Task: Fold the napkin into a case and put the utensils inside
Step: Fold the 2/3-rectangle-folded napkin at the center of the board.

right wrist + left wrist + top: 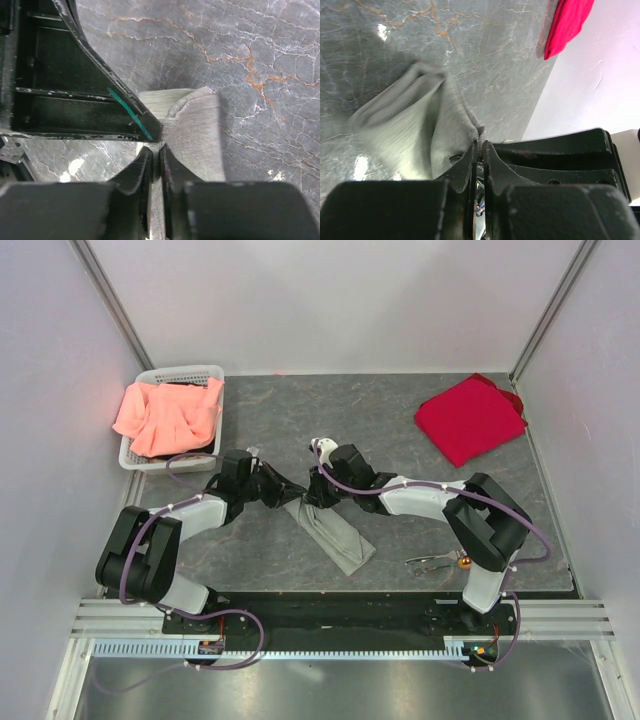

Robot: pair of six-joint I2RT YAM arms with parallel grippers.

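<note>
Top view:
- napkin (335, 535) lies mid-tabletop (300, 410), folded into a narrow grey-green strip.
- The strip runs on a diagonal from the centre of the frame toward the lower right.
- Both arms meet at its upper-left end.

Left arm:
- Base at the lower left, elbow pushed out to the left edge, forearm angled up and right.
- left claw (288, 497) is low at the strip's end.
- In the left wrist view the left claw (481, 147) is pressed together, with a raised ridge of napkin (410, 135) hem nipped between the tips.
- The cloth bunches and fans away to the left of the frame, partly blurred.

Right arm:
- Base at the lower right, elbow folded above it, forearm reaching left across the middle of the frame.
- The wrist is tipped down, so the right claw (316, 495) sits just beside the left one.
- In the right wrist view the right claw (156, 156) is also closed, pinching a fold of napkin (195, 130) that rises between the tips.
- A black ribbed part (65, 90) with a green streak fills the upper left of that frame, its point down at the cloth edge.

Elsewhere on the tabletop:
- utensils (440, 562) lie near the right arm's base, lower right, well apart from the napkin. Their orange-brown end points right.
- red cloth (470, 418) is in the upper right.
- white basket (215, 372) is in the upper left and holds the salmon-orange cloth (165, 415).
</note>
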